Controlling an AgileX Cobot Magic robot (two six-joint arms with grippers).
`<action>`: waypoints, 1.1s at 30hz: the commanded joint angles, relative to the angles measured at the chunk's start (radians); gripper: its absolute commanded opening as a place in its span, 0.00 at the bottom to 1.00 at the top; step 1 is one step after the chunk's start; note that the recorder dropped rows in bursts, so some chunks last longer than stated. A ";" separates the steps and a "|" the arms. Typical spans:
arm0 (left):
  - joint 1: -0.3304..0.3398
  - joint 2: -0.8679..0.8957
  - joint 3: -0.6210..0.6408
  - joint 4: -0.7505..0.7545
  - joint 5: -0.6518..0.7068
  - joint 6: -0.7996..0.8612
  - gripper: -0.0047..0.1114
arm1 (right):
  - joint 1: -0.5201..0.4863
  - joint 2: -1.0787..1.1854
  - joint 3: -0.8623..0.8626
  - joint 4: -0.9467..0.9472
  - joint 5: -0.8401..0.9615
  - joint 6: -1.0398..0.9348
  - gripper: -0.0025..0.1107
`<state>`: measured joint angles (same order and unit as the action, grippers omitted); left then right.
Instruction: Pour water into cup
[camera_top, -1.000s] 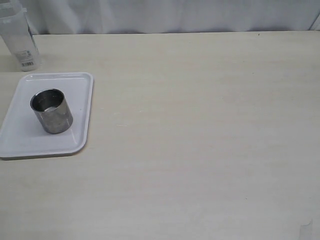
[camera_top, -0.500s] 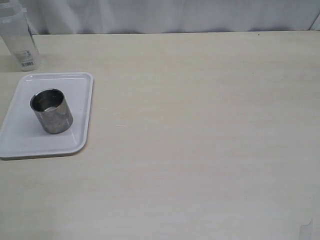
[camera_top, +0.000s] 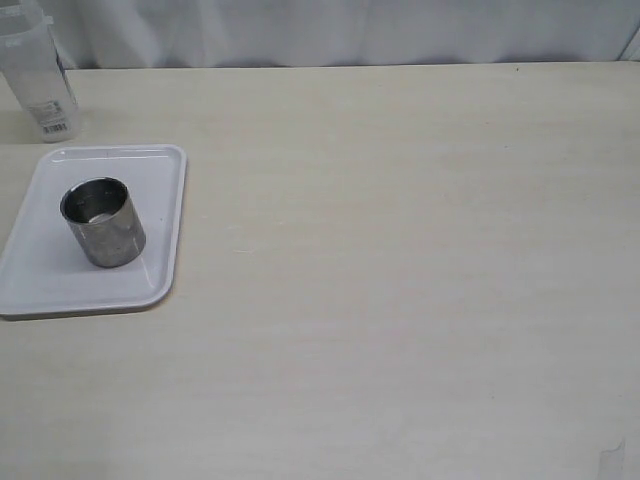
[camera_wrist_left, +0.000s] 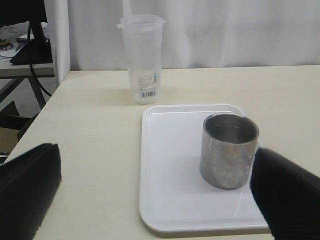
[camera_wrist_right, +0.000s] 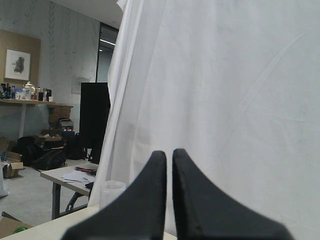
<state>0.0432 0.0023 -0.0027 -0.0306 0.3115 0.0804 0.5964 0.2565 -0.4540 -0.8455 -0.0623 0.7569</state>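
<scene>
The steel cup (camera_top: 102, 222) stands upright on a white tray (camera_top: 50, 285) at the table's left. It also shows in the left wrist view (camera_wrist_left: 229, 150), shiny inside; I see no water in it. A tall translucent plastic container (camera_top: 40, 80) with a barcode label stands behind the tray, and whether it holds water I cannot tell. My left gripper (camera_wrist_left: 155, 150) is open and empty, its fingers wide apart, short of the tray (camera_wrist_left: 170, 170) and cup. My right gripper (camera_wrist_right: 169, 152) is shut and empty, raised and facing the curtain. Neither gripper shows in the exterior view.
A white curtain (camera_top: 350, 30) hangs behind the table's far edge. The plastic container shows in the left wrist view (camera_wrist_left: 142, 57) near the table's far left corner. A side desk with cables (camera_wrist_left: 25, 55) stands beyond the table's left edge.
</scene>
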 joint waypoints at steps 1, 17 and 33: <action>-0.010 -0.002 0.003 0.005 -0.006 0.001 0.86 | -0.001 -0.004 0.004 0.001 0.008 -0.006 0.06; -0.010 -0.002 0.003 0.014 0.001 -0.004 0.04 | -0.001 -0.004 0.004 0.001 0.008 -0.006 0.06; -0.010 -0.002 0.003 0.013 -0.004 -0.004 0.04 | -0.001 -0.004 0.004 0.001 0.008 -0.006 0.06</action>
<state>0.0432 0.0023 -0.0027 -0.0139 0.3129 0.0804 0.5964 0.2565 -0.4540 -0.8455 -0.0623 0.7569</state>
